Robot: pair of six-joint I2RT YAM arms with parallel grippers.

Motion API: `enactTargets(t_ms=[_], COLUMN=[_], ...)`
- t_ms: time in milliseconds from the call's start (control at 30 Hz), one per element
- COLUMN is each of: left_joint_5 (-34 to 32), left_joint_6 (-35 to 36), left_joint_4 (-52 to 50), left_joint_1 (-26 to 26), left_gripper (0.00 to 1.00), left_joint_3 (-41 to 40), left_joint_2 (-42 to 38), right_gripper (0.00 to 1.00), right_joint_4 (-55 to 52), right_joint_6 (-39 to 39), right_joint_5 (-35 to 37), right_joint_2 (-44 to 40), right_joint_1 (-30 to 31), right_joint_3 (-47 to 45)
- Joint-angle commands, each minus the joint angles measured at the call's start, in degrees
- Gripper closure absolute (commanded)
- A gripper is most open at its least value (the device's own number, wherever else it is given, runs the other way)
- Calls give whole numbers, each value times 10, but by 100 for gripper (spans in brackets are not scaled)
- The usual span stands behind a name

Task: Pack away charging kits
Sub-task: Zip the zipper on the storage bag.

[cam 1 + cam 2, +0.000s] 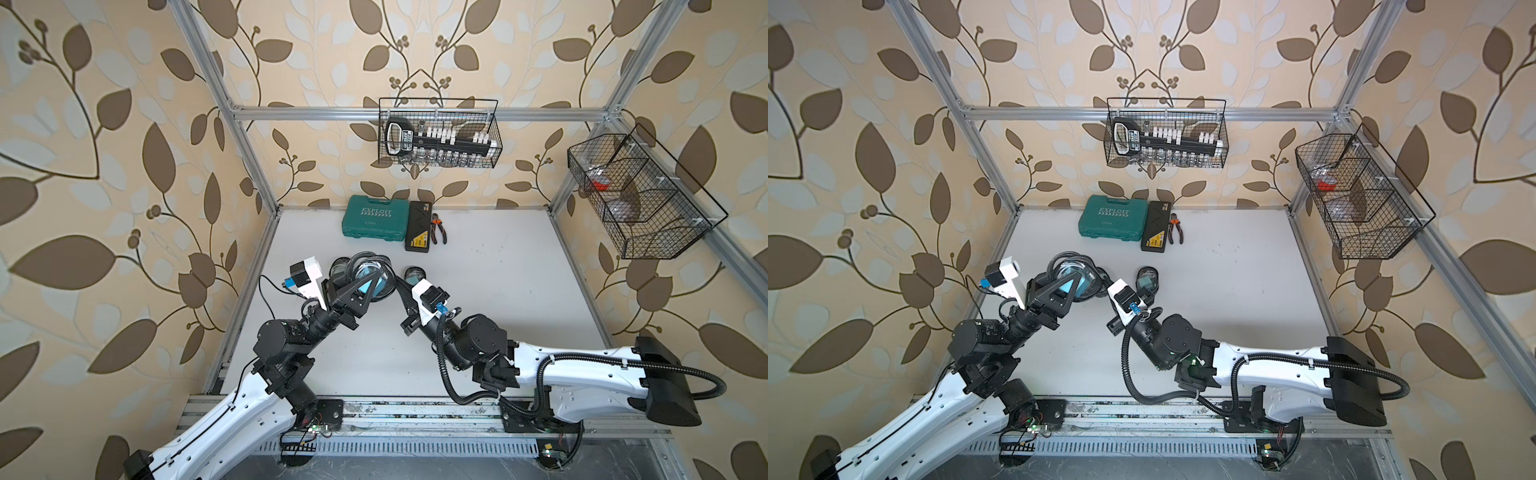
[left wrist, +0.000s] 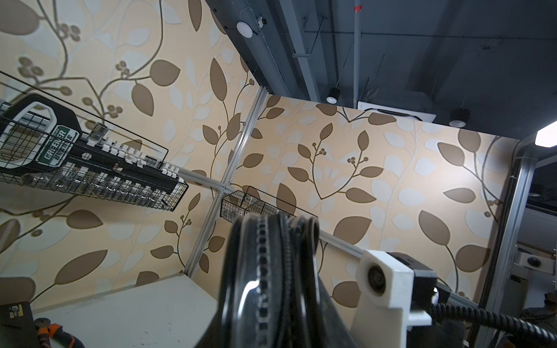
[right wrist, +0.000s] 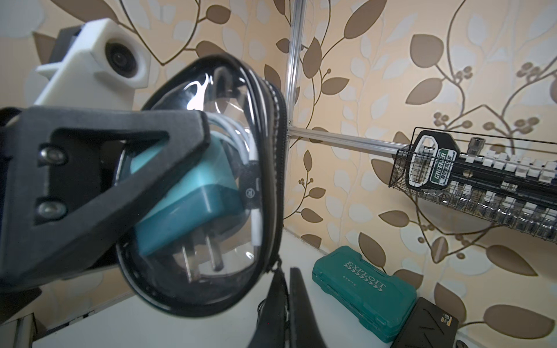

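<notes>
Pouch (image 3: 229,99) held up off the bench (image 1: 498,291), left-centre in both top views, standing on edge with its zip rim facing the left wrist camera (image 2: 265,271). Left claw (image 1: 372,282) clamped across the flat clear sides, jaws narrow. One finger (image 3: 120,180) covers part of the front window. Teal adapter (image 3: 193,205) inside, prongs pointing down. White cable (image 3: 253,150) coiled around it against the rim.

Right claw (image 3: 285,280) fully closed, its tip touching the low end of the zip. Can't tell if it pinches the zip pull. In a top view it comes at the pouch from the right (image 1: 398,281).

Second pouch (image 1: 415,274) lies flat on the bench just behind the right claw, something teal inside; also seen in a top view (image 1: 1147,279).

Green case (image 1: 374,223), black case (image 1: 419,226) and pliers (image 1: 438,227) sit in a row at the back edge, well apart from the claws. Back basket (image 1: 440,133) holds a socket rail; side basket (image 1: 640,195) hangs on the right wall, contents unclear.
</notes>
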Motion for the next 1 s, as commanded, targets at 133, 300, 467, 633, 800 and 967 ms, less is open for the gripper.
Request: enactTargets(t_ms=[133, 300, 467, 633, 800, 967], left_joint_5=[73, 101, 146, 165, 243, 261], left_joint_6=[12, 39, 68, 92, 113, 137], left_joint_4=[-44, -175, -269, -306, -355, -401], left_joint_1=[-2, -2, -2, -2, -2, -2], left_gripper=[100, 100, 100, 100, 100, 100], left_joint_3=[53, 109, 142, 126, 152, 163], left_joint_2=[18, 38, 70, 68, 97, 127], right_gripper=[100, 100, 100, 100, 100, 100], right_joint_4=[-57, -119, -159, -210, -236, -256], right_joint_6=[-41, -56, -71, -69, -91, -95], right_joint_5=[-47, -85, -103, -132, -132, -139], right_joint_2=[-55, -87, -104, -121, -109, -106], right_joint_1=[-32, -51, -74, -93, -94, -95], right_joint_3=[21, 32, 46, 76, 113, 141])
